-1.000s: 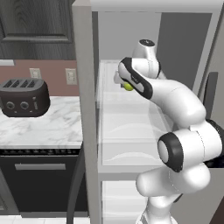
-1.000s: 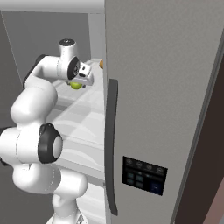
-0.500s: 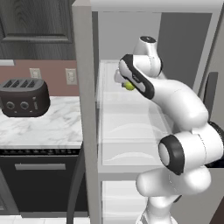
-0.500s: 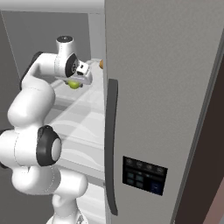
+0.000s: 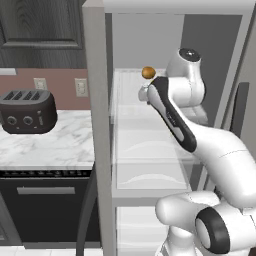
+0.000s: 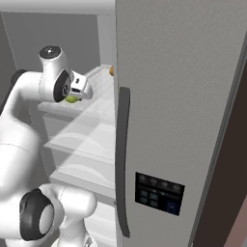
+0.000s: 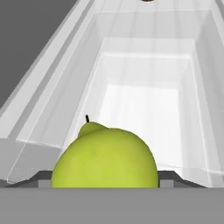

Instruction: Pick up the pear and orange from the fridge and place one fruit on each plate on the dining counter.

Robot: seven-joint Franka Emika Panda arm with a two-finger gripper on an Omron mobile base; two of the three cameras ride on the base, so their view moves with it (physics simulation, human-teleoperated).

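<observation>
A white robot arm reaches from its base up into the open fridge (image 5: 165,150), its elbow folded so the hand can enter above the upper glass shelf (image 5: 150,145). At the end of the arm, the tool (image 6: 77,94) sits just over that shelf, and the pear (image 7: 105,157) rests between its fingers: the hand view has the yellow-green fruit bulging right at the near edge, stem pointing away, with the dark finger ends flanking it on either side. The right base view also catches a sliver of green under the hand. The tool appears closed on the pear, holding it clear of the glass, which would fit a fruit freshly lifted for carrying out to the plates; the exact finger contact is hidden behind the fruit.

Beyond the pear, the white fridge interior runs back as a bare, stepped well of clear shelves. At the far end of the upper shelf sits a small brownish-orange ball (image 5: 148,72), well apart from the hand and untouched; whether it is the orange wanted for the second plate cannot be told from here.

To the right, the grey fridge door (image 6: 183,120) with its long dark handle (image 6: 123,159) stands close beside the arm, leaving a narrow way out. To the left, a dark toaster (image 5: 27,111) stands on the marble kitchen bench (image 5: 55,145).
</observation>
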